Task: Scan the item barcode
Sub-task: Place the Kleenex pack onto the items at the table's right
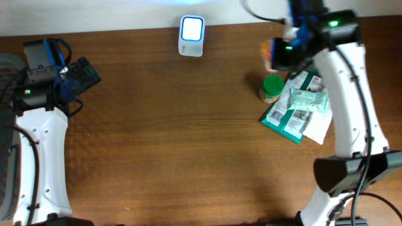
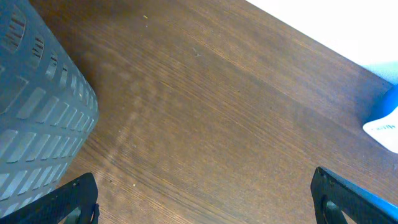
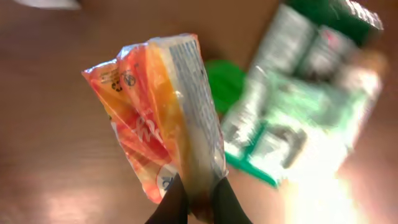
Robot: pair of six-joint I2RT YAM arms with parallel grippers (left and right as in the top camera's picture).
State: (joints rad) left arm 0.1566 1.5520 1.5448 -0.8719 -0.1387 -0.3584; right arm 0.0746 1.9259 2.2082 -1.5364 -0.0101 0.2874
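My right gripper [image 3: 198, 198] is shut on the edge of an orange and white snack packet [image 3: 163, 109], held up above the table. From overhead the packet [image 1: 271, 54] shows right of the middle, near the back, beside the right arm's wrist. A white and blue barcode scanner [image 1: 191, 36] stands at the back middle of the table; its blue edge [image 2: 384, 121] shows in the left wrist view. My left gripper [image 2: 205, 202] hangs open over bare wood at the left, with nothing between its fingers.
A green-lidded jar [image 1: 271, 88] and a pile of green and white packets [image 1: 298, 108] lie at the right, under the right arm. A grey slatted basket [image 2: 34, 106] stands at the table's left edge, close to my left gripper.
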